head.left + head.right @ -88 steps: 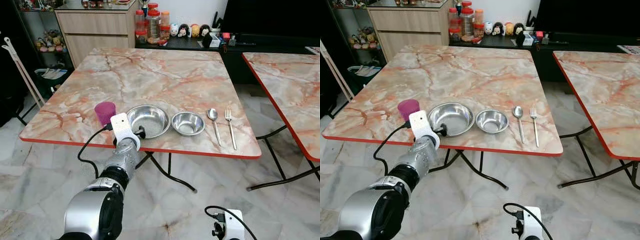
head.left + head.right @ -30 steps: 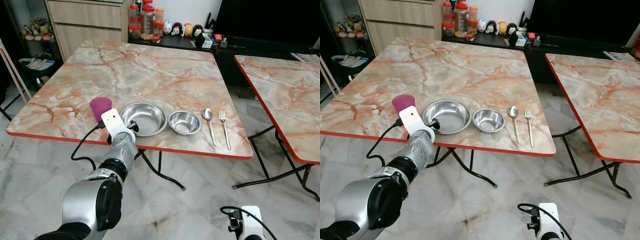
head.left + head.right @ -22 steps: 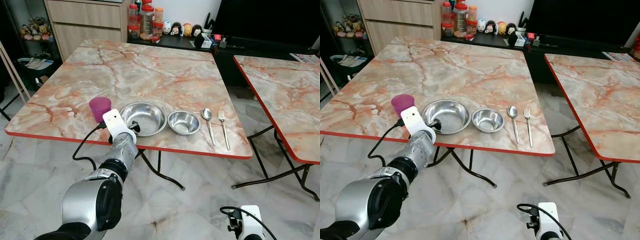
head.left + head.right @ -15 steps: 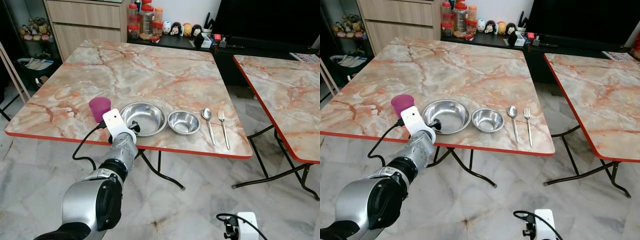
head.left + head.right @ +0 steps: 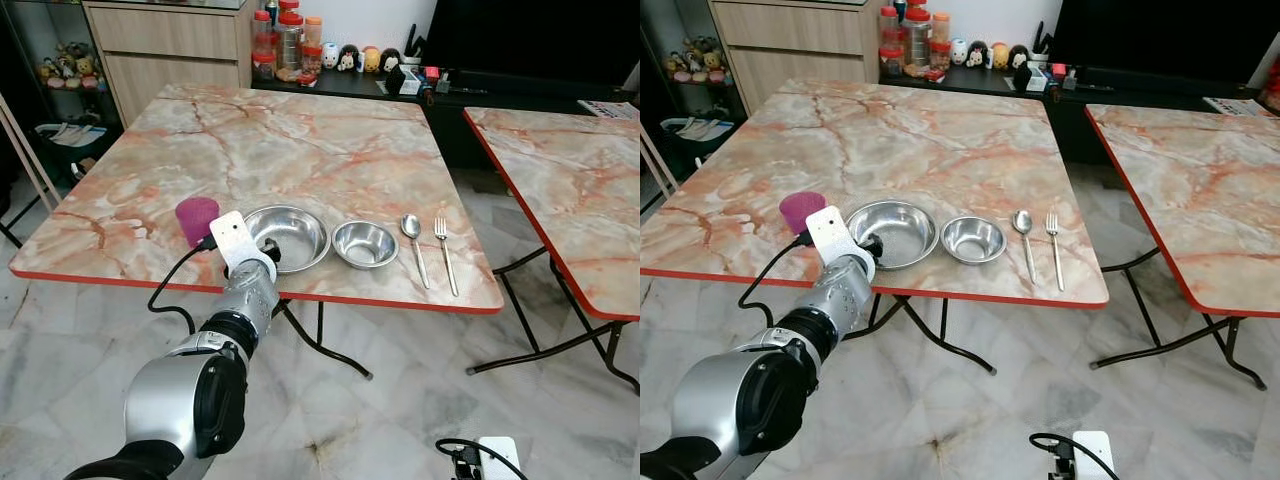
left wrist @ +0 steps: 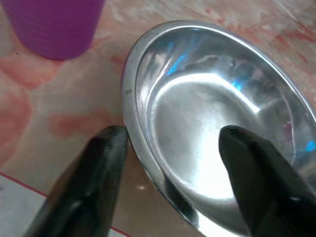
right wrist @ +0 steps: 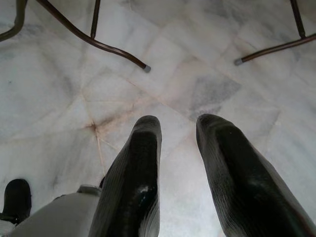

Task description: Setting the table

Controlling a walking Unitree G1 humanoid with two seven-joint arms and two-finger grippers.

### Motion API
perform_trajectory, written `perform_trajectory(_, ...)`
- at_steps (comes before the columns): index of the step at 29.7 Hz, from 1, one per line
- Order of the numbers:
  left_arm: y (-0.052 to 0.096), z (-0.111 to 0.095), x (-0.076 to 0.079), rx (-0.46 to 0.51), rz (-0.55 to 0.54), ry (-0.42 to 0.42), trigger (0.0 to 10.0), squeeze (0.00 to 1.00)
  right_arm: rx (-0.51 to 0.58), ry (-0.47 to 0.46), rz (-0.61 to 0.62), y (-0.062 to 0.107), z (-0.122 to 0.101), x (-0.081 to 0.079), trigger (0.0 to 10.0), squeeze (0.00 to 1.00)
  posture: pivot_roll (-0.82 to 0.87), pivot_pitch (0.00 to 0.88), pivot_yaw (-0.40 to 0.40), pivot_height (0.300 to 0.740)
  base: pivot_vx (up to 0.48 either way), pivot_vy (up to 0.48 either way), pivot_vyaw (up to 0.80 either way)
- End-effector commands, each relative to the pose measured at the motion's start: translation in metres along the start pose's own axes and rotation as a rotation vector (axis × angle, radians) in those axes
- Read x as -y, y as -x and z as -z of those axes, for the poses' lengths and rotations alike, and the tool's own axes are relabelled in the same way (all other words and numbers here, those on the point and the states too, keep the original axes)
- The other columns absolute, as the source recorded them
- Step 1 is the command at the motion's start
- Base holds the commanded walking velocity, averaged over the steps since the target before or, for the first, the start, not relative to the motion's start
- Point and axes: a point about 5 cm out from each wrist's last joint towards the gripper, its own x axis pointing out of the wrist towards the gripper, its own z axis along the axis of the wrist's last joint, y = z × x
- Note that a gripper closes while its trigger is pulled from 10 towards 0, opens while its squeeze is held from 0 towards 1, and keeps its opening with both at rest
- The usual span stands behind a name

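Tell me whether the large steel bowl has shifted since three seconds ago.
No. The large bowl keeps the same gaps to the small bowl and purple cup; only the camera shifted.

Purple cup (image 5: 196,219) crowds the large bowl (image 5: 288,237); far tabletop (image 5: 300,140) open.

Square marble-look desk (image 5: 300,150) with a red edge. Lined up along its near side: purple plastic cup (image 5: 197,219), large round steel bowl (image 5: 288,237), smaller steel bowl (image 5: 365,244), metal spoon (image 5: 412,243), metal fork (image 5: 444,252).
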Motion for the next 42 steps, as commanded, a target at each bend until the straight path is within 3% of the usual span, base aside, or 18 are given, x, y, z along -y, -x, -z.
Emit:
perform_trajectory(1, 0.001, 0.003, 0.003, -0.006, 0.002, -0.052, 7.6, 0.0, 0.023, -0.01, 0.013, 0.0, -0.003, 0.0, 10.0, 0.0, -0.22, 0.025, -0.081, 0.74, 0.0, 0.0, 0.0)
perform_trajectory(2, 0.001, 0.001, 0.002, 0.009, 0.004, -0.055, 9.7, 0.0, 0.023, -0.012, 0.012, -0.001, -0.003, 0.0, 10.0, 0.0, -0.22, 0.025, -0.08, 0.74, 0.0, 0.0, 0.0)
perform_trajectory(3, 0.0, -0.002, 0.002, 0.035, 0.01, -0.053, 10.0, 0.0, 0.024, -0.013, 0.012, -0.001, -0.004, -0.001, 10.0, 0.0, -0.22, 0.025, -0.08, 0.74, 0.0, 0.0, 0.0)
perform_trajectory(15, -0.003, 0.0, -0.033, 0.111, -0.085, -0.239, 10.0, 0.0, 0.021, -0.018, -0.024, -0.013, -0.016, -0.016, 10.0, 0.0, -0.15, 0.0, -0.077, 0.74, 0.0, 0.0, 0.0)
perform_trajectory(18, 0.0, -0.005, -0.03, 0.211, 0.004, -0.231, 10.0, 0.0, 0.028, -0.024, -0.024, -0.015, -0.02, -0.019, 10.0, 0.0, -0.14, 0.0, -0.072, 0.74, 0.0, 0.0, 0.0)
perform_trajectory(19, 0.003, -0.007, -0.026, 0.284, 0.08, -0.225, 10.0, 0.0, 0.033, -0.027, -0.024, -0.017, -0.023, -0.02, 10.0, 0.0, -0.13, 0.0, -0.067, 0.74, 0.0, 0.0, 0.0)
perform_trajectory(23, 0.014, 0.003, -0.035, 0.4, 0.149, -0.25, 10.0, 0.0, 0.055, -0.045, -0.013, -0.02, -0.03, -0.022, 10.0, 0.0, -0.1, 0.0, -0.057, 0.74, 0.0, 0.0, 0.0)
perform_trajectory(27, 0.021, 0.009, -0.041, 0.442, 0.178, -0.231, 10.0, 0.0, 0.049, -0.043, -0.019, -0.023, -0.033, -0.026, 10.0, 0.0, -0.08, 0.0, -0.055, 0.74, 0.0, 0.0, 0.0)
perform_trajectory(30, 0.03, 0.013, -0.044, 0.512, 0.229, -0.302, 10.0, 0.0, 0.044, -0.044, -0.022, -0.025, -0.035, -0.029, 10.0, 0.0, -0.06, 0.0, -0.057, 0.74, 0.0, 0.0, 0.0)
perform_trajectory(35, 0.038, 0.02, -0.055, 0.537, 0.234, -0.322, 10.0, 0.0, 0.043, -0.045, -0.024, -0.029, -0.041, -0.033, 10.0, 0.0, -0.03, 0.0, -0.059, 0.74, 0.0, 0.0, 0.0)
perform_trajectory(42, 0.042, 0.015, -0.052, 0.581, 0.237, -0.341, 10.0, 0.0, 0.011, -0.064, -0.021, -0.031, -0.041, -0.037, 10.0, 0.0, -0.01, 0.0, -0.053, 0.74, 0.087, 0.0, 0.0)
